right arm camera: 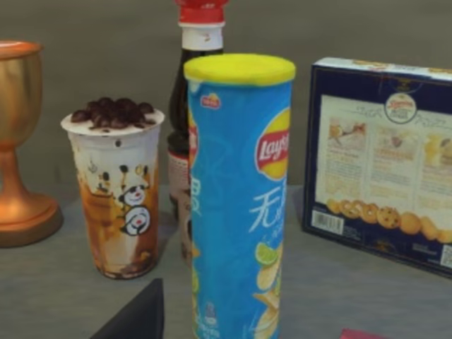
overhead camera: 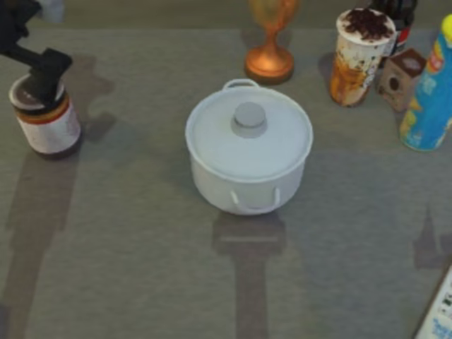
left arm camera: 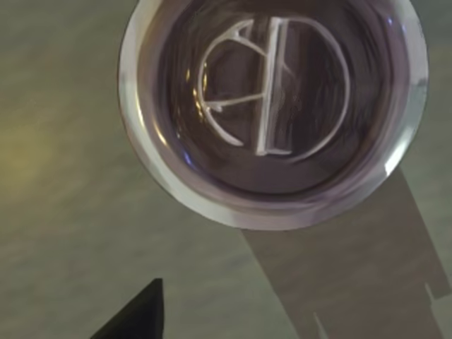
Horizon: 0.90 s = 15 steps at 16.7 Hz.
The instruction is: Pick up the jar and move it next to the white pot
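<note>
Now my left gripper (overhead camera: 44,70) hangs right over the jar (overhead camera: 48,116), well left of the white pot (overhead camera: 248,155); whether its fingers are parted I cannot tell.
One pot, and beyond it to the right one blue chip can (right arm camera: 236,198) reading "Lay's", one cookie box (right arm camera: 385,159), one panda-printed cup (right arm camera: 119,191); one goblet (overhead camera: 269,42) behind it; one jar, lid embossed.

Lay's logo reads clearly on the blue chip can (right arm camera: 236,205), with Chinese characters "无" beneath it. The cookie box (right arm camera: 385,162) carries print and a barcode, too small to read.
</note>
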Tool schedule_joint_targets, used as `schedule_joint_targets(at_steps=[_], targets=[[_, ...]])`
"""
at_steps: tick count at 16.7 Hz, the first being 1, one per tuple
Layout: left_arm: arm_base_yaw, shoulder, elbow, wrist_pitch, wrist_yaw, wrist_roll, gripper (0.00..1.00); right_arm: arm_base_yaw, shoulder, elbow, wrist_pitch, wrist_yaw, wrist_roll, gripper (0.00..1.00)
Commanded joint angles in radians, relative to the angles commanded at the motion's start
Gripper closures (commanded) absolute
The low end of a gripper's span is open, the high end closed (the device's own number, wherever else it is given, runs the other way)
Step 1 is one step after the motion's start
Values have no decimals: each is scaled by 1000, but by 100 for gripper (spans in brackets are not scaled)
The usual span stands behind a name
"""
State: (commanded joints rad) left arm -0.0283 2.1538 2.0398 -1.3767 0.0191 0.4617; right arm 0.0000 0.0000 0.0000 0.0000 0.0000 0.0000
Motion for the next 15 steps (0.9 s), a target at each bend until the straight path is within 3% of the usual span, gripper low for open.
schedule_joint_targets(at_steps=[7, 15], targets=[[13, 329, 409, -159, -11, 75, 0, 0, 0, 0, 0, 0, 0, 0], [10, 352, 437, -164, -12, 79, 0, 0, 0, 0, 0, 0, 0, 0]])
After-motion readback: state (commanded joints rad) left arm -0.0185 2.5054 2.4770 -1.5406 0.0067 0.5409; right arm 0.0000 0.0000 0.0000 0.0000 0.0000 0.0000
